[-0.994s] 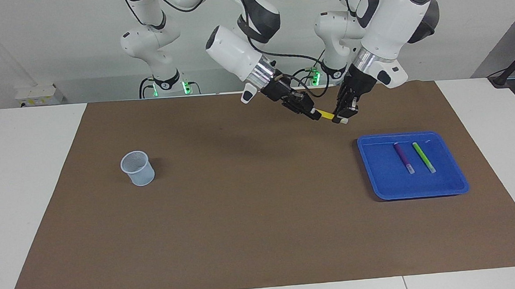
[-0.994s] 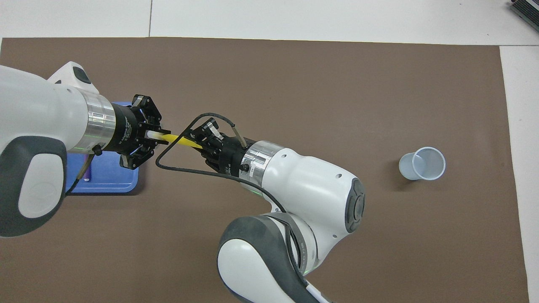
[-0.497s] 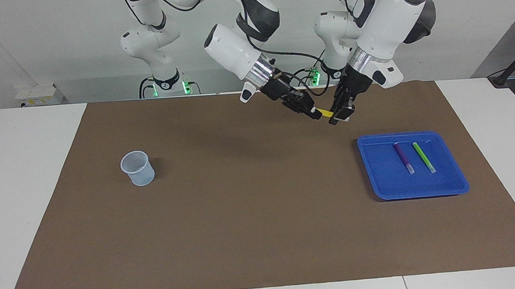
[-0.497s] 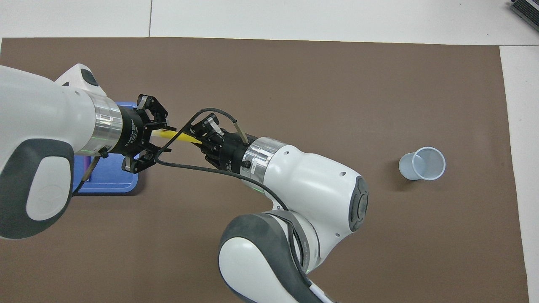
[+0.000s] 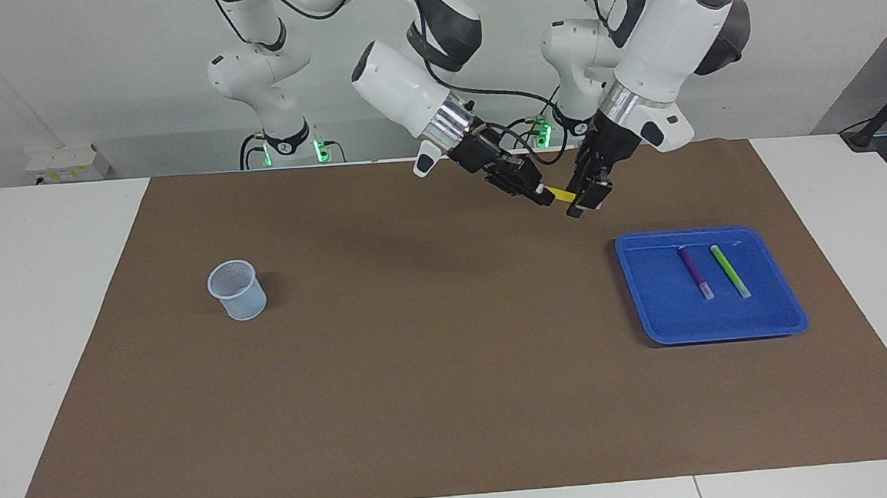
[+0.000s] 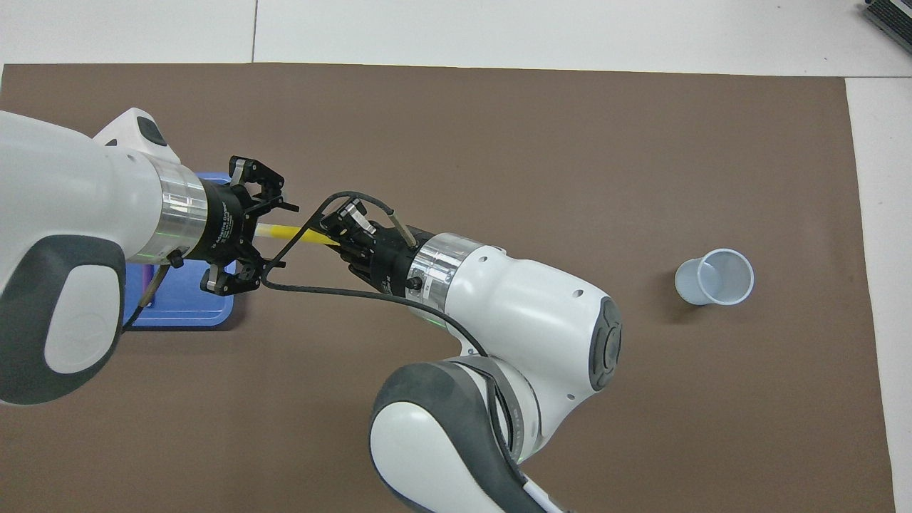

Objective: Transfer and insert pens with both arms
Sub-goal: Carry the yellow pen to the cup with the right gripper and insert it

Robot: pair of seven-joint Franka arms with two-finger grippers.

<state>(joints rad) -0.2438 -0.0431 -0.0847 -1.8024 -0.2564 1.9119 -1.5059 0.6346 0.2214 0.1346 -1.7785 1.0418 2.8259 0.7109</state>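
The yellow pen point(image 5: 560, 193) point(image 6: 293, 233) hangs level above the brown mat point(image 5: 436, 373). My right gripper point(image 5: 540, 194) point(image 6: 335, 237) is shut on one end of it. My left gripper point(image 5: 585, 200) point(image 6: 274, 236) is open around the pen's pale other end, its fingers spread to either side and clear of it. The purple pen point(image 5: 695, 270) and the green pen point(image 5: 730, 270) lie side by side in the blue tray point(image 5: 647, 298) at the left arm's end of the table. In the overhead view my left arm hides most of the tray point(image 6: 182, 310).
A pale blue cup point(image 5: 238, 291) point(image 6: 714, 276) stands upright on the mat toward the right arm's end. The white bases of my two arms, with green lights, stand at the robots' edge of the table.
My left gripper, shut on the yellow pen's pale end a second ago, has opened and let go. The right gripper keeps its hold; both hands have stayed at about the same height.
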